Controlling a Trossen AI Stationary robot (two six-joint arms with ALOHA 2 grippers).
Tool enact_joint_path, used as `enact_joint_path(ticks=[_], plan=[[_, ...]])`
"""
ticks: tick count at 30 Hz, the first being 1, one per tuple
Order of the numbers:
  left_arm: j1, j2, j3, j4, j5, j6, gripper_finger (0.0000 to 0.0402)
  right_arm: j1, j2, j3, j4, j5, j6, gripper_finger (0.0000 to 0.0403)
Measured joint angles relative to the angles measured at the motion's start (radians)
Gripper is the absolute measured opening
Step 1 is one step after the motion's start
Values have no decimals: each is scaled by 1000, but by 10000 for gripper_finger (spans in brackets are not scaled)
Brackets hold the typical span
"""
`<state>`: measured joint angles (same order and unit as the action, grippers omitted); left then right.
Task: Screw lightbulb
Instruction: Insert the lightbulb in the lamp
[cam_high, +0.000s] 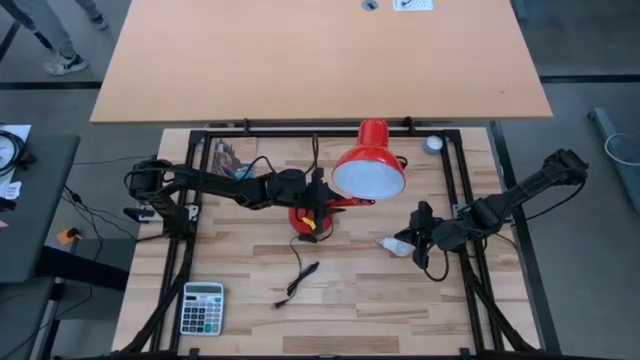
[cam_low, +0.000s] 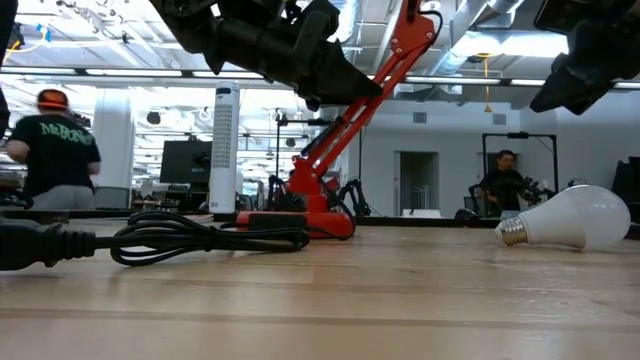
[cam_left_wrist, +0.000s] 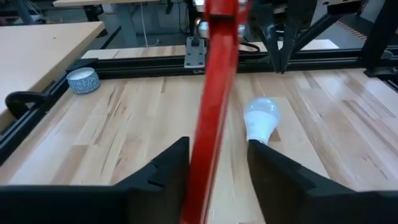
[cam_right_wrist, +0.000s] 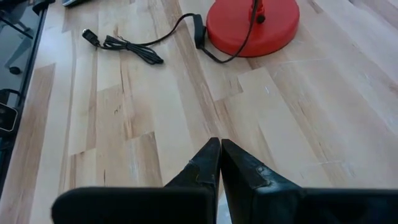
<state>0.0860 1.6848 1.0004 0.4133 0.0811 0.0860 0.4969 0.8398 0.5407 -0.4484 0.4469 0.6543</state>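
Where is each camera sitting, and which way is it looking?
High view: above the table, looking straight down; both arms show.
Low view: at tabletop height, looking across; arms come from above.
Left wrist view: on the left arm, its fingers around the red lamp arm.
Right wrist view: on the right arm, closed fingers over wood.
Shared: the lightbulb appears in high, low and left wrist views.

A pale, striped wood-plank table top (cam_high: 250, 270) is seen under a glossy red metal desk lamp (cam_high: 368, 160), white inside its shade. Near that lamp, a white pear-shaped lightbulb (cam_low: 575, 219) with a grey screw base and a black cord (cam_low: 200, 238) are shown.
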Motion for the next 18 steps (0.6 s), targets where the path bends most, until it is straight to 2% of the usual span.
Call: enact_joint_path(ticks=[4, 13, 18], plan=[[-1, 1, 0, -8, -19, -5, 118, 0, 0, 0, 33, 0, -10, 26], [-1, 3, -1, 9, -34, 35, 133, 0, 0, 0, 42, 0, -11, 26], [0, 3, -1, 12, -11, 64, 114, 0, 0, 0, 42, 5, -10, 26]])
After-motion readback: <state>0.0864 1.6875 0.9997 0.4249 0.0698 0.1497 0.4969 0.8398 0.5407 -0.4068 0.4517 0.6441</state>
